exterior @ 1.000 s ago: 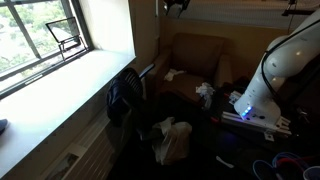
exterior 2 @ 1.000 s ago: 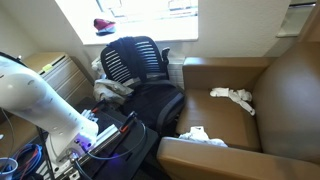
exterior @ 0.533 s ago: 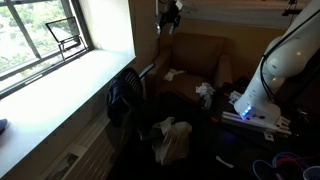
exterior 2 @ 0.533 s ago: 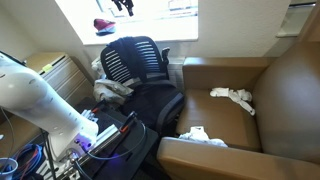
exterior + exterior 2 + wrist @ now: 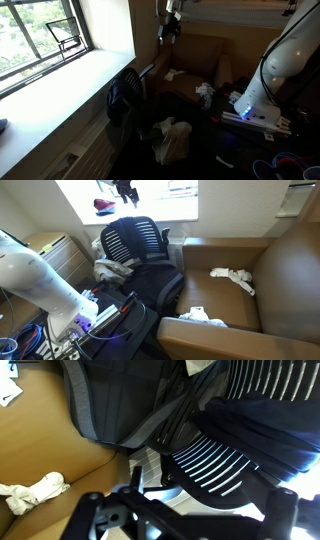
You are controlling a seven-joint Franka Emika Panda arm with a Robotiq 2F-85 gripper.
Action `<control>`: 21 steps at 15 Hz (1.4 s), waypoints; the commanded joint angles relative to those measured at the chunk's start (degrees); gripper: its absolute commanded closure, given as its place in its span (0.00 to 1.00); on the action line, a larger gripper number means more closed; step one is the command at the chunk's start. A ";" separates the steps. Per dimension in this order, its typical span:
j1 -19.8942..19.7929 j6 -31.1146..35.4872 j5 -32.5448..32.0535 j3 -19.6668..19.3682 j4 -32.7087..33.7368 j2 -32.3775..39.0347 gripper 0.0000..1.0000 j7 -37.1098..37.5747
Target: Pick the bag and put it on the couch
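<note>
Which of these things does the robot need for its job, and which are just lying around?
For the job:
- the bag
- the couch
- the pincer

Just lying around:
- the black office chair
- the white cloth on the couch seat
- the white cloth beside the couch arm

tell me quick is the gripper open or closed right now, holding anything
gripper: open, fingers spread wide in the wrist view, holding nothing
</note>
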 commanded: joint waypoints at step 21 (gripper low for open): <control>3.35 10.28 0.94 0.22 11.72 37.30 0.00 21.11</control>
